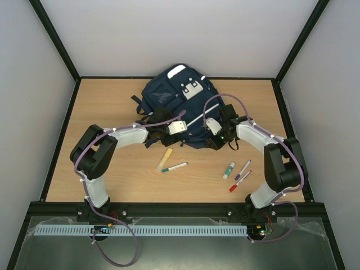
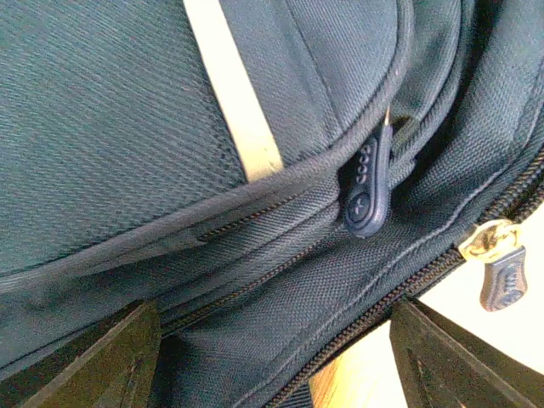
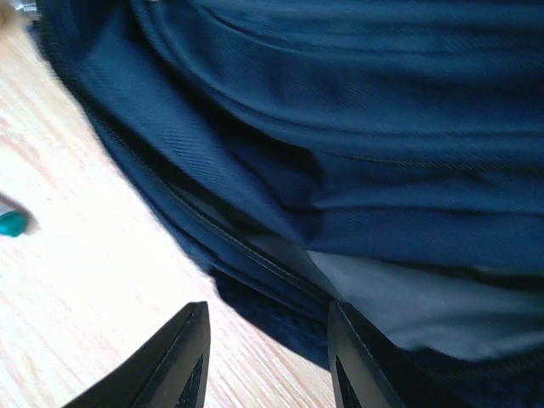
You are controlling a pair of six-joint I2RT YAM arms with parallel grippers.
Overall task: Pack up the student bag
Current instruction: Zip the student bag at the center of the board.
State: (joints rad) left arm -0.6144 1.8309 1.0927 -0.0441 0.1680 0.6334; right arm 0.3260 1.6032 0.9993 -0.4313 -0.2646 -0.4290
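The student bag (image 1: 174, 101) is a navy backpack lying at the table's back middle, its grey-white patch facing up. My left gripper (image 1: 160, 130) is at the bag's near left edge. In the left wrist view it (image 2: 276, 314) is wide open, its jaws straddling bag fabric and a zipper line, below a navy zipper pull (image 2: 368, 187) and a white stripe (image 2: 234, 93). My right gripper (image 1: 217, 138) is at the bag's near right edge. In the right wrist view it (image 3: 266, 308) is open over the bag's lower edge (image 3: 280, 280) and the table, holding nothing.
On the table in front of the bag lie a yellow stick (image 1: 166, 158) and a green-capped marker (image 1: 174, 167). To the right lie a green-and-white glue stick, a purple marker (image 1: 242, 169) and a red marker (image 1: 239, 181). A second zipper pull (image 2: 501, 272) hangs at the bag's edge.
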